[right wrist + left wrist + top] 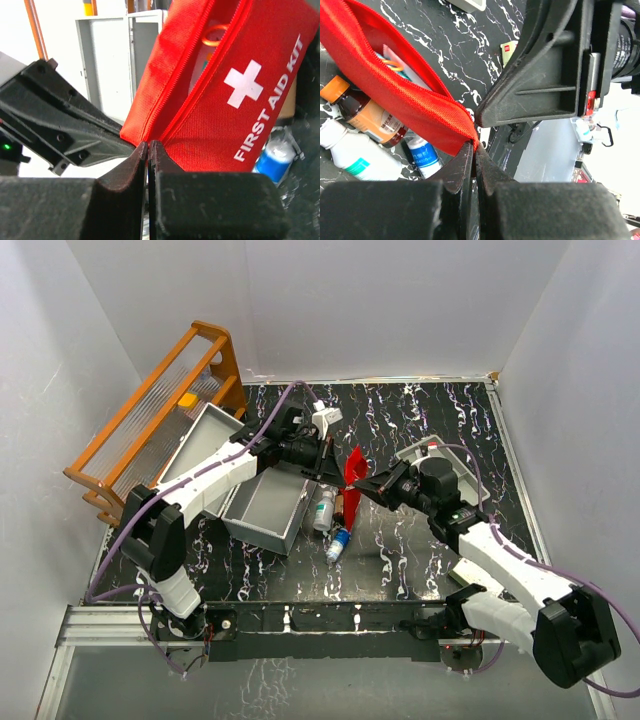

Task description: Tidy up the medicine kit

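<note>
Status: holds the limp red pouch (220,100) between left claw (475,150) and right claw (149,150), each clamped on an edge, near the open medicine kit (265,508) on the tabletop (420,420), rigid and bulky by the look, probably best taken by a thin wall rim.

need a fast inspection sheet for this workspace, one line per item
surface: black marbled table, no spills seen
job's things: medicine kit, lid open
clutter: red first aid pouch unzipped, held up; white bottle, brown bottle and blue-capped tube lying beside the kit; grey tray partly hidden
hands: left hand and right hand both shut on the pouch's edge, close together
cables: purple cables run along both arms
surroundings: white walls; orange rack at far left
</note>
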Controlling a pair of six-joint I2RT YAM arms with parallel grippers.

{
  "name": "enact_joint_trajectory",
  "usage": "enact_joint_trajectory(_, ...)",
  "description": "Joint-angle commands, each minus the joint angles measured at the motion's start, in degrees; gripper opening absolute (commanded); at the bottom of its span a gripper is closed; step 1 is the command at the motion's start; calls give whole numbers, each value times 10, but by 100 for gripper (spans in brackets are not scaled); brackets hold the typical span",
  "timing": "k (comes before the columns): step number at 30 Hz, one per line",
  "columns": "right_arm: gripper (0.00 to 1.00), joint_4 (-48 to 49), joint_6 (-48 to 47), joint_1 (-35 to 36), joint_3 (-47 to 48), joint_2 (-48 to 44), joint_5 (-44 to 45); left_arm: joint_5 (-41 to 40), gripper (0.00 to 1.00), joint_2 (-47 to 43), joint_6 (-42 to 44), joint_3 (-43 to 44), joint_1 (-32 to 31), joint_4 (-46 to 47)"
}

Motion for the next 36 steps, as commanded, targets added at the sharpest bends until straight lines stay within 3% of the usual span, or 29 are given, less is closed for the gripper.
enact_joint_trajectory(1, 0, 120, -209, -6, -19, -40, 65, 38, 0, 3, -9, 24, 4, -28)
enact_joint_trajectory(16, 0, 196, -441, -6, -53, -56, 168, 81, 0, 17, -5, 26, 4, -40)
enact_joint_trajectory(19, 0, 210, -461, -7, -47, -51, 139, 77, 0, 18, -7, 29, 4, -43)
enact_joint_trajectory(23, 0, 108, -493, -7, 10, -35, 59, 66, 0, 21, -9, 31, 4, -42)
enact_joint_trajectory(25, 11, 79, -505, -6, 9, -46, 33, 60, 0, 22, -7, 34, 4, -45)
enact_joint_trajectory(29, 41, 22, -520, -7, -2, -70, -47, 49, 0, 25, 5, 42, 4, -57)
enact_joint_trajectory(33, 53, 12, -501, -6, -13, -74, -121, 50, 0, 29, 16, 52, 4, -67)
enact_joint_trajectory(36, 60, 24, -491, -6, -23, -68, -125, 52, 0, 32, 26, 56, 3, -73)
